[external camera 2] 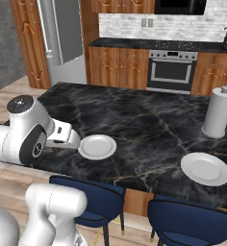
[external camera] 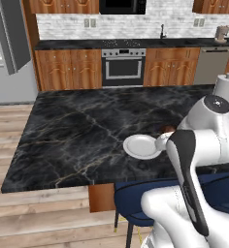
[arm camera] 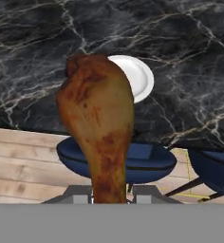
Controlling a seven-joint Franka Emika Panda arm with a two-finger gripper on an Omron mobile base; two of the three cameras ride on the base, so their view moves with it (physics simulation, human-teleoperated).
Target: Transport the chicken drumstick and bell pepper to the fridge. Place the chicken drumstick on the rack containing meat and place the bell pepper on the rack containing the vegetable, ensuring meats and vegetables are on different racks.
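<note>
The chicken drumstick [arm camera: 97, 123] is being held in the middle of the hand view, its thin bone end pinched between the two finger tips at the bottom of the frame and its thick rounded end pointing away toward the top. Its long axis is therefore being carried in line with the gripper [arm camera: 111, 193], whose jaws are being kept narrow around the bone. Behind the thick end, a white plate [arm camera: 140, 78] is being partly covered at upper centre, lying on the black marble counter [arm camera: 190, 42]; blue stools [arm camera: 147, 161] are being shown below its edge. In the left base view, the fridge [external camera: 9, 53] is being shown at the upper left, door open, well apart from the arm at the lower right, so the coming move is judged to call for a long carry across toward it.
</note>
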